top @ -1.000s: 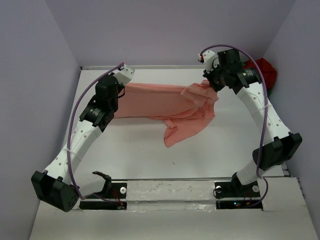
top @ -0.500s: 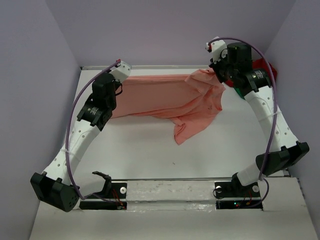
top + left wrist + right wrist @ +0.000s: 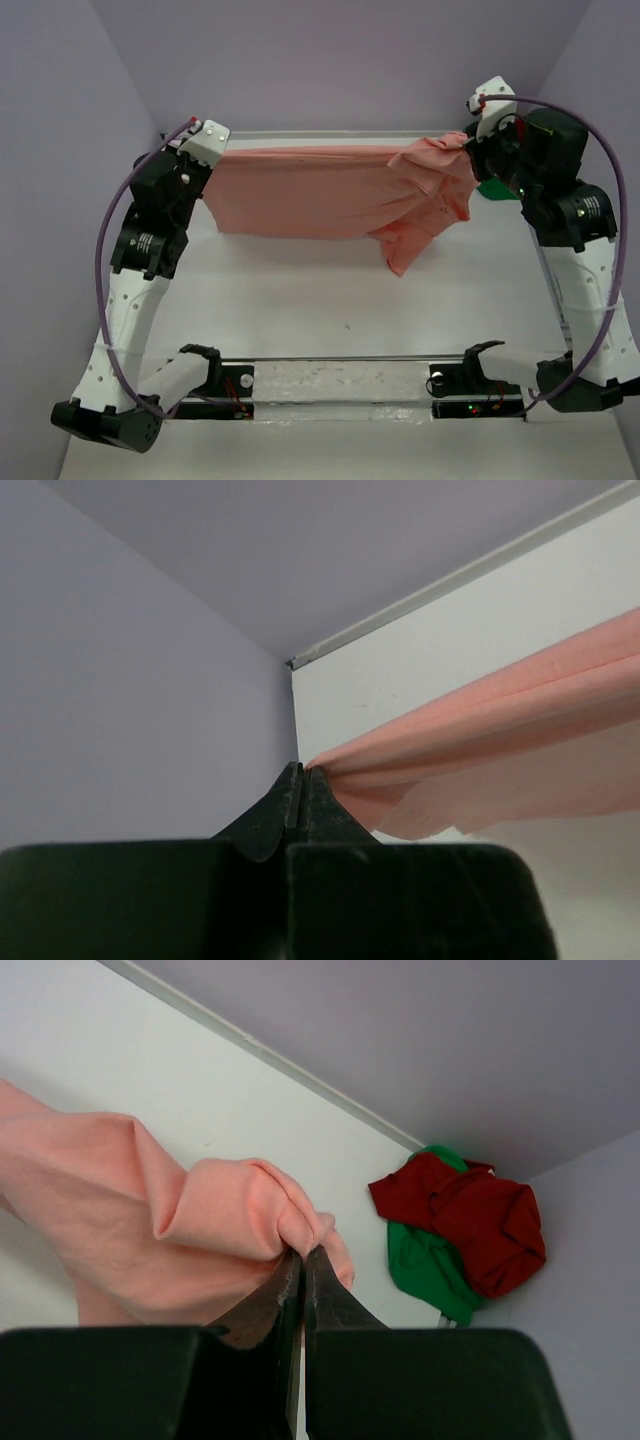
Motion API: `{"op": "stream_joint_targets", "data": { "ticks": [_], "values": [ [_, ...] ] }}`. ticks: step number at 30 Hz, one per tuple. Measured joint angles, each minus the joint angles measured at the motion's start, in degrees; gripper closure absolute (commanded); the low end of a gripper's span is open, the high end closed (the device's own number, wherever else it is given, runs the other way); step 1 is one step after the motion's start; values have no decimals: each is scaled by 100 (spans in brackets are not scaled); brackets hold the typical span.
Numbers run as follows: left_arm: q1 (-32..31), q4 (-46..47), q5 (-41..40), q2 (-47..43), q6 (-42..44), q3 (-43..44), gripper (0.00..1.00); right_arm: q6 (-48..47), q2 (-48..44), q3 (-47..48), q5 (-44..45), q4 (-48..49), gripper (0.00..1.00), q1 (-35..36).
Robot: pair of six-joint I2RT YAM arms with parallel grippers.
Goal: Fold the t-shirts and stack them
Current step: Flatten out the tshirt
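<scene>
**Status: one shirt lifted, none folded, no stack begun**

Finding 1, the grippers. My left gripper (image 3: 300, 772) is pressed together on one end of the pink shirt (image 3: 300, 190), up near the far left corner of the counter (image 3: 300, 310). My right gripper (image 3: 300, 1253) is pinched tight on a bunched lump of the same shirt's other end, near the far right corner. No gap shows between the fingers of either one, only cloth.

Finding 2, the pink shirt. It hangs between my two grippers as a wide band along the far edge of the counter, pulled fairly taut across the top. The left portion is smooth. The right portion is gathered and twisted, and a loose flap hangs from it toward the middle of the counter. I cannot tell whether the bottom of that flap touches the surface.

Finding 3, the other shirts. The red shirt (image 3: 470, 1215) lies crumpled on top of the green shirt (image 3: 425, 1270), and the two form one heap in the far right corner. Neither gripper is touching them, and neither shirt shows any fold.

Assessment. I judge the task to be at an early stage, with the first shirt being spread out rather than folded. The pink shirt has yet to be laid flat, with the bunching at my right end cleared, and then folded. The red and green shirts need the same treatment in turn, and all three must then be stacked.
</scene>
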Motion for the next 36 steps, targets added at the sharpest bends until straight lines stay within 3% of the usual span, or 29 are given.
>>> {"op": "stream_joint_targets", "data": {
  "ticks": [7, 11, 16, 25, 31, 36],
  "values": [
    [619, -474, 1545, -730, -378, 391, 100, 236, -393, 258, -476, -87, 100, -323],
    [756, -555, 1853, -688, -428, 549, 100, 247, -96, 555, -516, -61, 100, -385],
    [756, -326, 1799, -144, -413, 573, 100, 118, 741, 629, -452, 308, 100, -402],
    [752, 533, 1099, 1591, -450, 573, 100, -83, 2651, 750, -223, 1126, 100, -433],
    [741, 750, 643, 1958, -796, 1084, 100, -94, 3047, 1292, -234, 1202, 100, -431],
    [739, 1088, 542, 1847, -949, 1683, 100, -109, 2811, 1727, -271, 1521, 100, -428]
  ]
}}
